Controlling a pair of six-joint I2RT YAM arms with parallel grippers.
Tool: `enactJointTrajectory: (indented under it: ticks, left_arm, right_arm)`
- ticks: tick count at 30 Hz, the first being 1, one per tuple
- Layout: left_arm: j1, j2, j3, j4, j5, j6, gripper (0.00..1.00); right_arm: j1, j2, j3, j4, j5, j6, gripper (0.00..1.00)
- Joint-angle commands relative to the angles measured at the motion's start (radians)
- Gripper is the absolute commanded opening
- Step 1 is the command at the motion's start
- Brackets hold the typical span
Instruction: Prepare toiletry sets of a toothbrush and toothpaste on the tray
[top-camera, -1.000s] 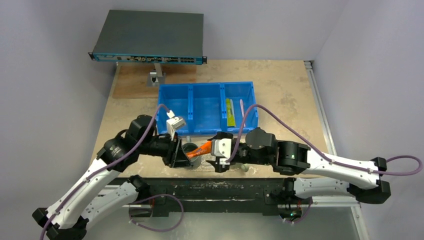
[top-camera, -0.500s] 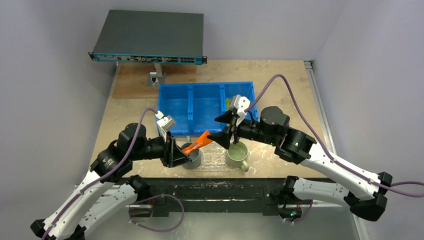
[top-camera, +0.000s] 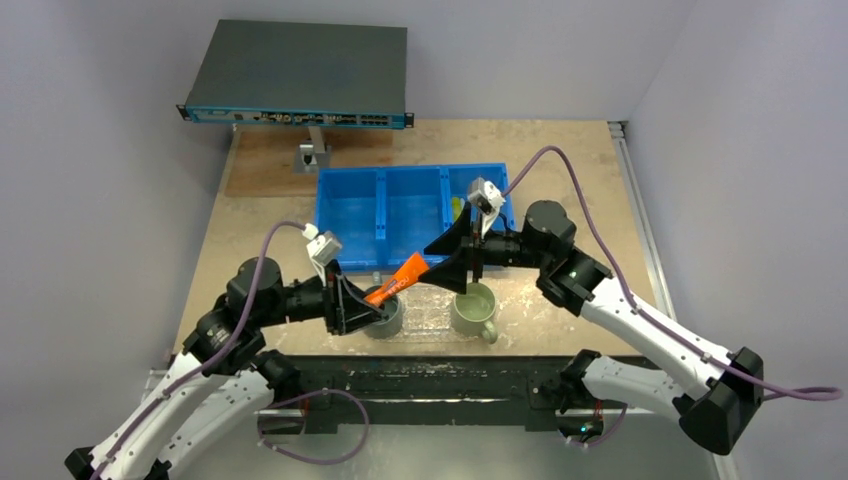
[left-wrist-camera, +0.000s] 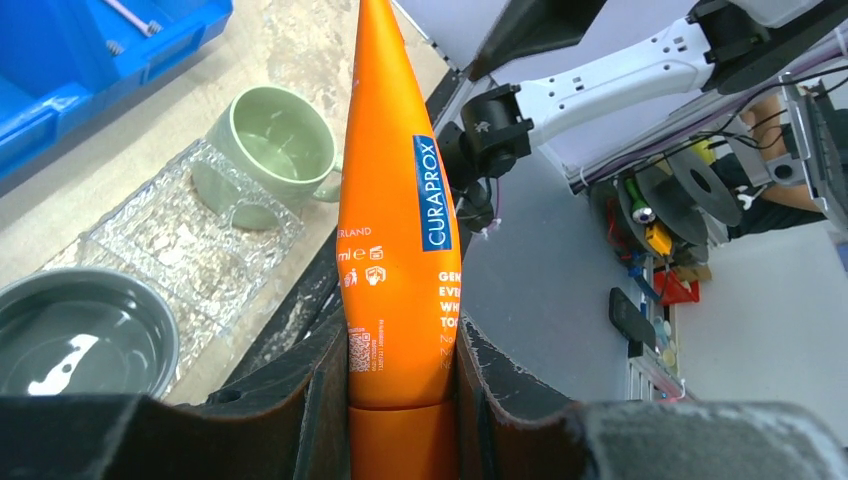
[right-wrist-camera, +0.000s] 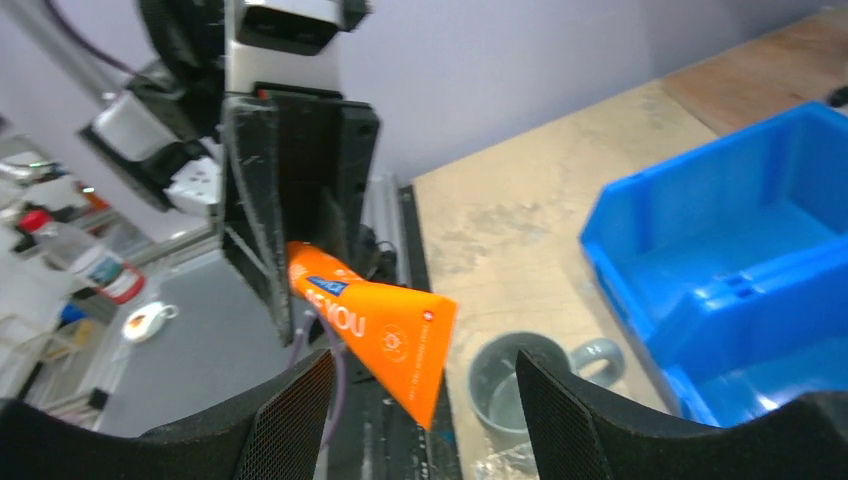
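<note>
My left gripper (top-camera: 348, 305) is shut on the cap end of the orange toothpaste tube (top-camera: 398, 282) and holds it tilted in the air above the grey mug (top-camera: 385, 316). In the left wrist view the tube (left-wrist-camera: 395, 200) stands between the fingers (left-wrist-camera: 320, 390). My right gripper (top-camera: 455, 257) is open and empty, facing the tube's flat end (right-wrist-camera: 390, 340), which lies just in front of its wide-apart jaws. The clear pebbled tray (top-camera: 430, 316) lies under the grey mug and the green mug (top-camera: 473, 310). The yellow-green tube (top-camera: 457, 208) lies in the blue bin. The toothbrushes are hidden in the top view.
The blue three-compartment bin (top-camera: 400, 215) stands behind the tray. A dark network switch (top-camera: 300, 70) stands on a bracket at the back left. The table's front edge (top-camera: 430, 350) runs just below the mugs. A thin pale stick (left-wrist-camera: 130, 14) shows in the bin.
My right gripper has swung back and right, now open and facing the tube. My left gripper has drawn back left a little, still holding the orange tube.
</note>
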Motion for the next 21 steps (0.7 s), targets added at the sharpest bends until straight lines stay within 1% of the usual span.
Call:
enactJointTrajectory:
  ticks: [1, 5, 8, 17, 21]
  left_arm:
    - [-0.001, -0.017, -0.025, 0.154, 0.055, -0.036, 0.00]
    - [-0.003, -0.015, -0.034, 0.175, 0.077, -0.037, 0.00]
    - [-0.002, -0.020, -0.043, 0.194, 0.088, -0.040, 0.00]
    - [-0.002, -0.022, -0.052, 0.215, 0.120, -0.042, 0.00]
    - [-0.002, -0.018, -0.059, 0.220, 0.137, -0.039, 0.00]
  right_arm:
    - [-0.011, -0.007, -0.056, 0.261, -0.216, 0.128, 0.69]
    - [-0.014, 0.006, -0.066, 0.314, -0.263, 0.164, 0.68]
    - [-0.012, 0.026, -0.059, 0.311, -0.276, 0.173, 0.64]
    - [-0.011, 0.051, -0.045, 0.320, -0.290, 0.194, 0.42]
    - [-0.011, 0.054, -0.048, 0.344, -0.304, 0.216, 0.37]
